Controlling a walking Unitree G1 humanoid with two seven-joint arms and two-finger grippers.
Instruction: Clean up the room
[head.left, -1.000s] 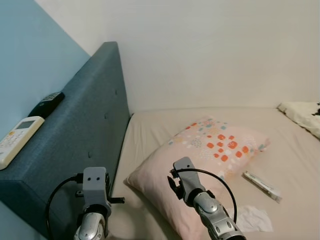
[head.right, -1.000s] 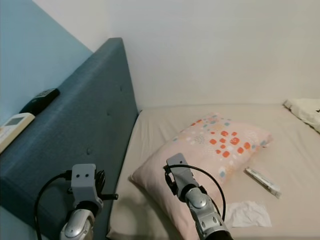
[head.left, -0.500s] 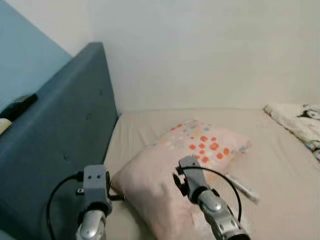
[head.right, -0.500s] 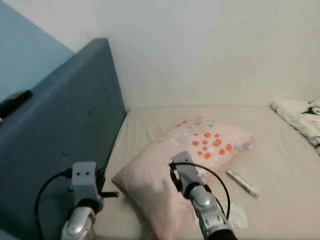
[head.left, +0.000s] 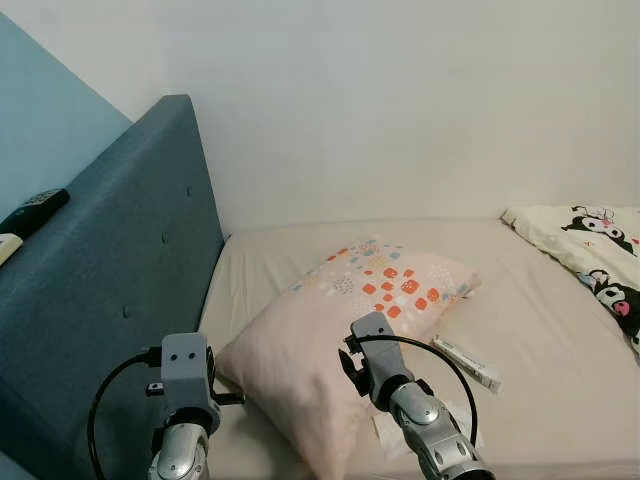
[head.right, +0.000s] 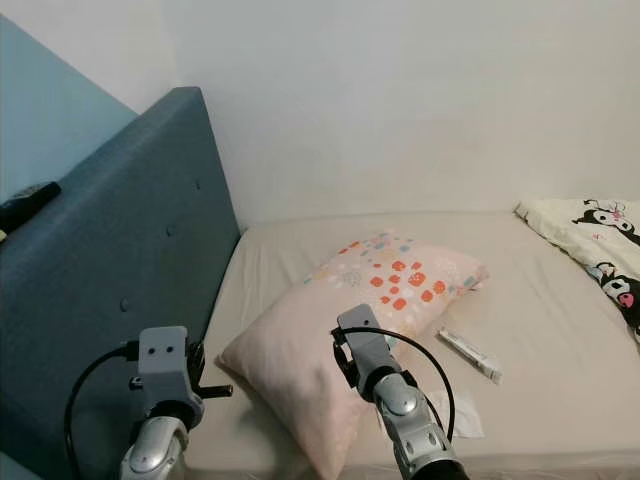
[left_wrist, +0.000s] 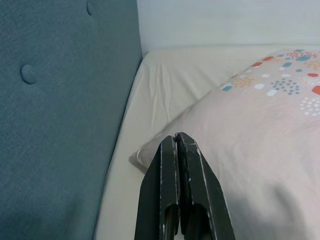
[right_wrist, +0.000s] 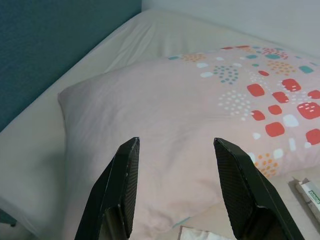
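Beige bed sheet (head.left: 560, 380) carries a pale pink pillow with orange squares (head.left: 340, 330) lying lengthwise away from us, nearest our spread right gripper (right_wrist: 175, 192); left gripper (left_wrist: 176, 145) pressed together, probably idle.

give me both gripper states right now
Left gripper: closed, holding nothing, near the pillow corner.
Right gripper: open, empty, above the pillow.
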